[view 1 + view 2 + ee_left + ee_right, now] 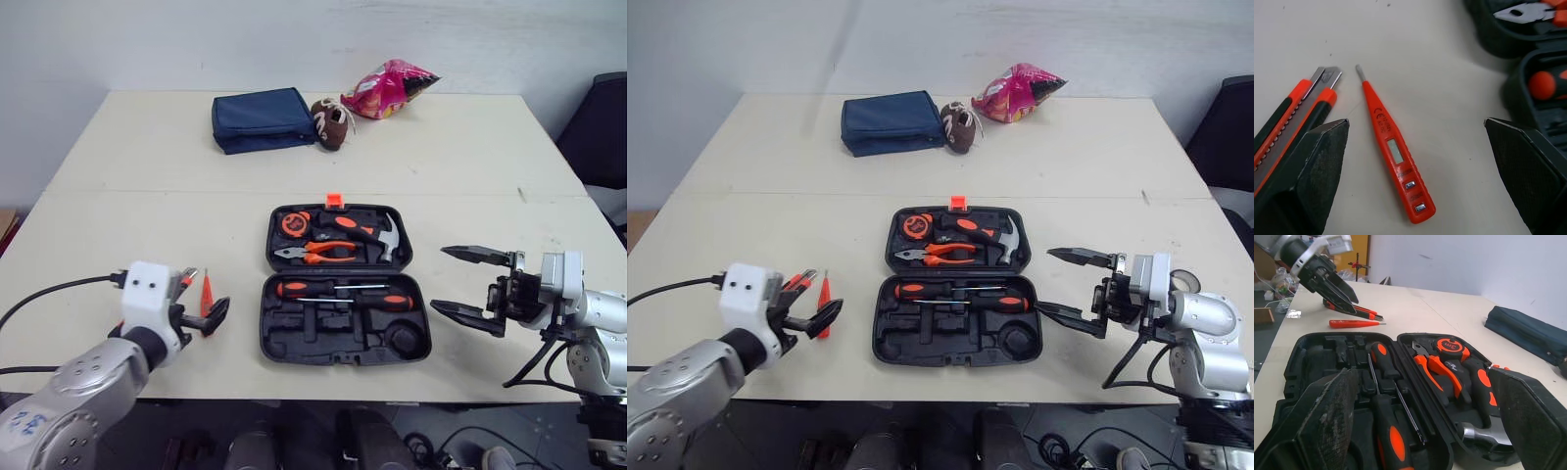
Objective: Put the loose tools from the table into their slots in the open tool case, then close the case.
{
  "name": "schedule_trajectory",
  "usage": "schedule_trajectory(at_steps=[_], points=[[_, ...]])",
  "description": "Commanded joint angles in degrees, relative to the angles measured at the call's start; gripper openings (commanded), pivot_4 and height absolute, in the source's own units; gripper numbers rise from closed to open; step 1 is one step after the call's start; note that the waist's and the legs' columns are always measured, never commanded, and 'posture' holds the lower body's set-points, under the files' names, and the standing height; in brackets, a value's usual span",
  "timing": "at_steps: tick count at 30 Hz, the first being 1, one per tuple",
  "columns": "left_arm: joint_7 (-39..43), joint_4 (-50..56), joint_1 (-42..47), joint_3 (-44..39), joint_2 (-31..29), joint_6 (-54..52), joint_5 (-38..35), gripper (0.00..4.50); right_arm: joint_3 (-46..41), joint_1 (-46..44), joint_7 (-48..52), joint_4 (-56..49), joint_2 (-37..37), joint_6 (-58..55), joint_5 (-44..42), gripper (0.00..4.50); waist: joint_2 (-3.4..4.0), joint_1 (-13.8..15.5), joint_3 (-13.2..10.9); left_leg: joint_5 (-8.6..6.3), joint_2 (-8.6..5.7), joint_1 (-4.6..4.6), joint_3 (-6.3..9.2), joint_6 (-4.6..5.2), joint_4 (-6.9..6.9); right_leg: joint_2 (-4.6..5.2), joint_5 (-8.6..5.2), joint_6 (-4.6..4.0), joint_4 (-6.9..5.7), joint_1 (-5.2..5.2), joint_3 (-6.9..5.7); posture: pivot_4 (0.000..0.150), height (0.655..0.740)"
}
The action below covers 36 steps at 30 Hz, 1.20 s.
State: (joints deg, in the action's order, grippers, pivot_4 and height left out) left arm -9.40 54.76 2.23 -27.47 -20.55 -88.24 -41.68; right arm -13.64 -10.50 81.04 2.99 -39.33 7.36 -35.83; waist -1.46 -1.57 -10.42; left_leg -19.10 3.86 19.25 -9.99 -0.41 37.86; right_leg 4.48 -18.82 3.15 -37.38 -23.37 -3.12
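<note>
The black tool case [294, 338] lies open at mid-table. Its far half holds a tape measure [296, 223], pliers [318, 254] and a hammer [367, 230]; two screwdrivers [343, 291] sit in the near half. Left of it, a red tester pen [1393, 152] and an orange-black utility knife [1298, 110] lie loose on the table. My left gripper [201, 304] hovers open just over them, its fingers either side of the pen, touching nothing. My right gripper [441, 279] stands open right of the case, empty.
Along the far edge lie a blue pouch [263, 119], a small brown shoe and a pink snack bag [392, 88]. A dark chair [602, 127] stands off the table's right side. A black cable [49, 291] trails over the near left corner.
</note>
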Motion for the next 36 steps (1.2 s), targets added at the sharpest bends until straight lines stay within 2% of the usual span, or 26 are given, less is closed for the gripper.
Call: schedule_trajectory(at_steps=[1,11,17,21,23,28,34,36], points=[[-2.8,2.2,0.3,3.2,3.5,-4.1,3.8,4.5,-0.2,-1.2,1.1,0.5,0.0,0.1,-0.5,4.37,-0.02,-0.1,0.0,-0.01,-0.01,0.0,0.0,0.0,0.02,-0.01,0.0,0.0,0.0,0.0,0.03,0.15,0.74],[-4.5,-7.9,3.0,9.8,8.0,-1.0,15.9,4.5,0.5,-2.3,2.3,1.2,0.4,-0.6,-0.3,4.37,-0.01,0.2,0.0,0.0,-0.04,0.0,0.05,-0.02,0.12,-0.01,0.0,0.0,-0.03,0.03,0.06,0.15,0.74],[-1.4,-10.8,0.9,10.2,9.2,1.3,18.7,4.5,0.7,-2.0,1.7,0.5,1.2,-0.9,-0.7,4.37,0.15,0.1,0.1,0.02,-0.03,-0.06,0.06,-0.02,0.13,-0.01,0.01,0.02,-0.08,0.05,0.06,0.15,0.74],[-0.1,-12.0,-0.1,12.1,7.9,2.7,20.7,3.33,1.3,-1.2,1.1,-0.4,1.5,-3.5,-1.5,4.5,0.26,0.1,0.1,0.01,-0.03,-0.07,0.07,-0.02,0.12,0.0,0.01,0.02,-0.07,0.04,0.06,0.15,0.74],[0.5,-11.5,-1.3,11.9,8.0,2.6,21.4,2.31,1.6,-0.4,2.0,-1.9,2.3,-3.1,-2.3,4.5,0.29,0.2,0.2,0.01,-0.03,-0.07,0.07,-0.02,0.12,0.01,0.01,0.02,-0.07,0.05,0.06,0.15,0.74],[1.8,-11.1,-2.2,12.0,7.6,3.5,23.1,0.36,1.6,0.6,3.9,-3.1,3.3,-0.8,-2.0,4.5,0.35,0.1,0.2,-0.01,-0.04,-0.07,0.07,0.0,0.1,0.03,0.01,0.02,-0.05,0.06,0.06,0.15,0.74],[10.3,-7.8,-0.5,4.5,2.2,10.0,20.9,0.3,1.2,0.9,2.4,-6.5,2.9,-1.4,-2.1,4.5,0.19,0.0,0.1,-0.01,0.01,-0.03,0.08,-0.04,0.06,-0.01,-0.01,-0.01,-0.07,-0.02,0.05,0.15,0.74],[17.2,-8.2,0.3,1.6,-2.5,16.7,18.9,0.3,0.7,0.6,1.6,-7.5,2.2,-2.0,-2.0,4.5,0.05,0.0,0.0,-0.03,0.03,0.0,0.08,-0.06,0.06,-0.01,-0.02,-0.03,-0.07,-0.04,0.03,0.15,0.74]])
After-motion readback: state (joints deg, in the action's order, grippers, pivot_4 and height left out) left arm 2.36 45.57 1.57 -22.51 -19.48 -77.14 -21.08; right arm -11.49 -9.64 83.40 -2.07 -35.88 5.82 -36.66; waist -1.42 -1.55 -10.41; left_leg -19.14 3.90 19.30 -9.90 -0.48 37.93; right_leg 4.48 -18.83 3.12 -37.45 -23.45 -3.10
